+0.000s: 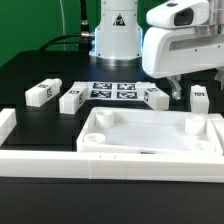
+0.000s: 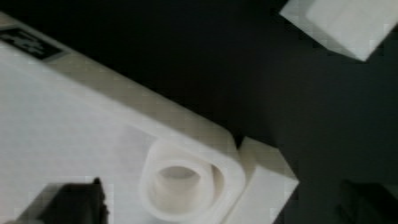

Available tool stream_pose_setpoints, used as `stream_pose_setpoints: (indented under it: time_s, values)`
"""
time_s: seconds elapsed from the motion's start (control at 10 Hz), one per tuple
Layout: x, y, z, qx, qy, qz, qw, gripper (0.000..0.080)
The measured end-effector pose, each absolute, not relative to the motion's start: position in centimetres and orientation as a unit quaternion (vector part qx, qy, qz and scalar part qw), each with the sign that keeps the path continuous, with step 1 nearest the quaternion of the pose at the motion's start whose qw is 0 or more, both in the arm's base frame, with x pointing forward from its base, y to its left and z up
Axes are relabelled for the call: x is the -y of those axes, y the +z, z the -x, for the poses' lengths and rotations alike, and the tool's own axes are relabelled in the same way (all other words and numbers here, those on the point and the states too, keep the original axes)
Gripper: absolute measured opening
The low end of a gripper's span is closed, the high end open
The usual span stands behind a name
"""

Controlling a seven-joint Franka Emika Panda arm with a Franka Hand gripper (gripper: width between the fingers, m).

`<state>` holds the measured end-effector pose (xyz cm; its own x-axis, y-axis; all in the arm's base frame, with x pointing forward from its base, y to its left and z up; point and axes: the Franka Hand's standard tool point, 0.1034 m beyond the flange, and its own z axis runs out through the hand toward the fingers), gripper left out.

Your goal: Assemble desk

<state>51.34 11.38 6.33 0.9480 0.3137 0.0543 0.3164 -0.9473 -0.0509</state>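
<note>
The desk's white tray-like tabletop lies flat in the middle of the table, rim up. In the wrist view its corner shows a round socket and a black-and-white tag. Four short white legs lie loose behind it: two toward the exterior view's left and two toward its right. One leg shows in the wrist view. My gripper hangs open over the tabletop's far right corner, its dark fingers straddling the socket. It holds nothing.
The marker board lies flat behind the tabletop, between the legs. A low white border wall runs along the front and turns up at the exterior view's left. The robot's base stands at the back.
</note>
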Motion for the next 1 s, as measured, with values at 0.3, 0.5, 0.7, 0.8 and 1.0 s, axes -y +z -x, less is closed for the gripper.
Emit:
stream_pose_setpoints:
  time_s: [0.3,0.5,0.7,0.8,1.0]
  values:
    - [-11.7,6.2,-51.0,0.039,-0.02,0.998,0.043,0.0649]
    - [-12.9,5.2,-48.5,-0.051,-0.007,0.998,0.046,0.0649]
    - [-13.9,4.5,-46.9,-0.13,0.003,0.99,0.05,0.0649]
    - [-14.1,4.2,-46.4,-0.137,0.002,0.989,0.052,0.0649]
    - [-14.0,4.2,-46.5,-0.127,0.009,0.991,0.05,0.0649]
